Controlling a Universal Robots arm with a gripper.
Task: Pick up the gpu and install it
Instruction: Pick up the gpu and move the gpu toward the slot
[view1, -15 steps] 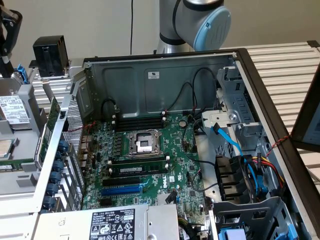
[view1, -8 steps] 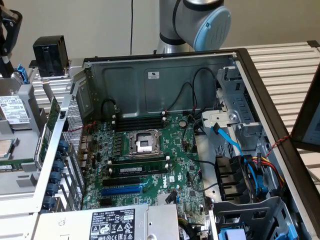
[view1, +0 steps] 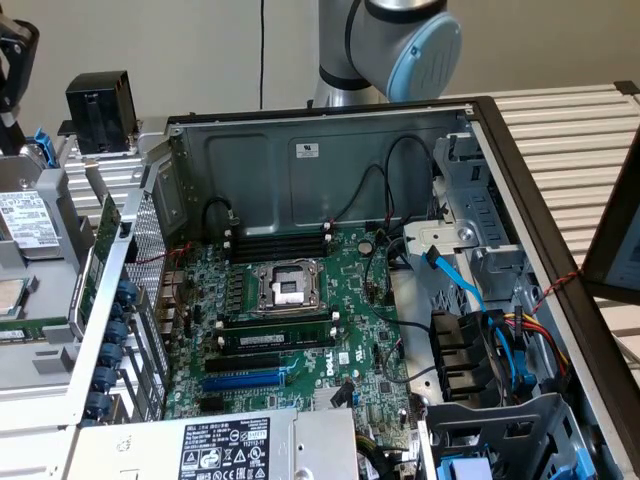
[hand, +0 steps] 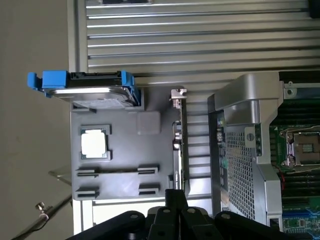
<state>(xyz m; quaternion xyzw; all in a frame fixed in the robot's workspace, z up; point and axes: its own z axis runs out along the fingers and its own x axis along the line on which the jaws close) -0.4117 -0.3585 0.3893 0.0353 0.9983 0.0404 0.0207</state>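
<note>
The gripper (hand: 175, 196) has its black fingers pressed together, and nothing is pinched between them. In the wrist view the tips line up with the end of the gpu (hand: 180, 150) opposite its silver bracket (hand: 178, 95). The card is not between the fingers, and contact cannot be judged.

The gpu stands on its long edge at the edge of the grey tray (hand: 122, 150) that faces the case (hand: 240, 170), in the narrow gap between the two. It is seen edge-on, so the fan side is not clear. In the exterior view the same green card (view1: 106, 232) stands upright just beside the case's perforated wall (view1: 150, 260), at the exterior view's left.

A hard drive (hand: 95, 87) in blue rails sits at one end of the tray. A CPU (hand: 94, 142) lies in a square pocket near the tray's edge away from the case, well apart from the gpu.

Tray and case rest on a slatted metal tabletop (hand: 200, 30). The case is open, with the motherboard (view1: 300, 320) lying flat inside and its CPU socket (view1: 287, 285) bare. The arm's base (view1: 385, 45) rises behind the case's back wall.
</note>
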